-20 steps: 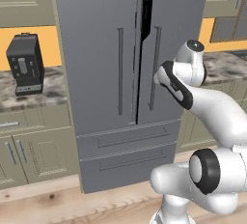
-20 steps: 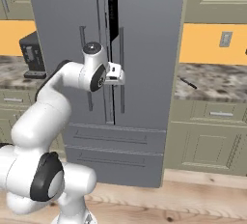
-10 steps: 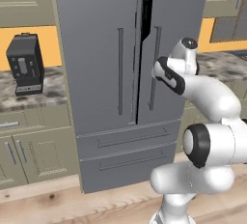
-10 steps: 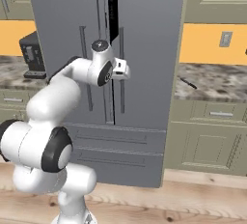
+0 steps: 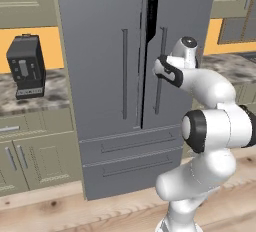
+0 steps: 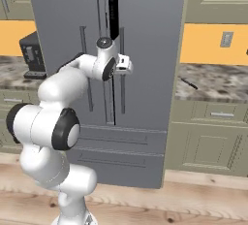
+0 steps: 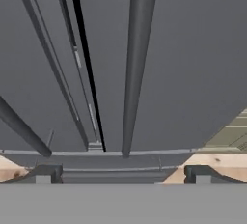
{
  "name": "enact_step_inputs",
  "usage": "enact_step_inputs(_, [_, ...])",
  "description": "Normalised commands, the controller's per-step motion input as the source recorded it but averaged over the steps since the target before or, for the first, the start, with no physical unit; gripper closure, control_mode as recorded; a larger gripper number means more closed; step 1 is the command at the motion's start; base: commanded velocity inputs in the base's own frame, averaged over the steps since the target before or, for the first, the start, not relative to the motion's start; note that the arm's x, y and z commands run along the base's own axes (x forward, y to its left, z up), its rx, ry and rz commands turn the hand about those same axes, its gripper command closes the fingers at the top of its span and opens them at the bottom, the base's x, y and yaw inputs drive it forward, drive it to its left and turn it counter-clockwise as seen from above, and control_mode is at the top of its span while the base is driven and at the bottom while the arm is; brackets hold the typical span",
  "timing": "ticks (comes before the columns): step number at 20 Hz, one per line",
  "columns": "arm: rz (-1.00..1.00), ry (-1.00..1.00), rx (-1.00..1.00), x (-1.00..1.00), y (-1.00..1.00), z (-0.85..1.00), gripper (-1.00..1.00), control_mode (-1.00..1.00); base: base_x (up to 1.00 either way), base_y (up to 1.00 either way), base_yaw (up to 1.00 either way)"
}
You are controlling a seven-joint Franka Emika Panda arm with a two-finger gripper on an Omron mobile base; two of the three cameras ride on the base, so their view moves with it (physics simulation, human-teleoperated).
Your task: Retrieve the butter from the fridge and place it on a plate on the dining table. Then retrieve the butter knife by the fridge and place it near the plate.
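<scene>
The fridge (image 5: 110, 76) is a tall dark grey double-door cabinet and both of its doors are shut. My gripper (image 6: 129, 67) is still short of the right door's long vertical bar handle (image 7: 135, 63), at about mid-height. In the hand view the handle runs up the middle, between my two widely parted fingertips (image 7: 43, 175), so the gripper is open and holds nothing. The butter is hidden behind the shut doors. A slim dark butter knife (image 6: 190, 84) lies on the marbled counter right of the fridge. The plate and the dining table are out of view.
A black coffee machine (image 5: 27, 66) stands on the marbled counter (image 5: 30, 101) left of the fridge. Beige cupboards and drawers (image 6: 213, 136) flank the fridge on both sides. Two fridge drawers (image 5: 135, 156) sit below the doors. The floor is light wood.
The arm has stretched forward and its elbow has risen. The open gripper has moved in towards the right door's handle. The fridge doors stay shut.
</scene>
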Motion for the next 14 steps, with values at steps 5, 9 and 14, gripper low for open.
enact_step_inputs(5, [0.0, -0.05, 0.0, 0.65, -0.03, -0.14, -1.0, -1.0, 0.0, 0.0, 0.0])
enact_step_inputs(9, [0.02, -0.03, 0.0, 0.58, -0.18, -0.17, -1.0, -1.0, 0.0, 0.0, 0.0])
enact_step_inputs(14, [0.07, -0.01, 0.0, 0.51, -0.08, -0.12, -1.0, -1.0, 0.0, 0.0, 0.0])
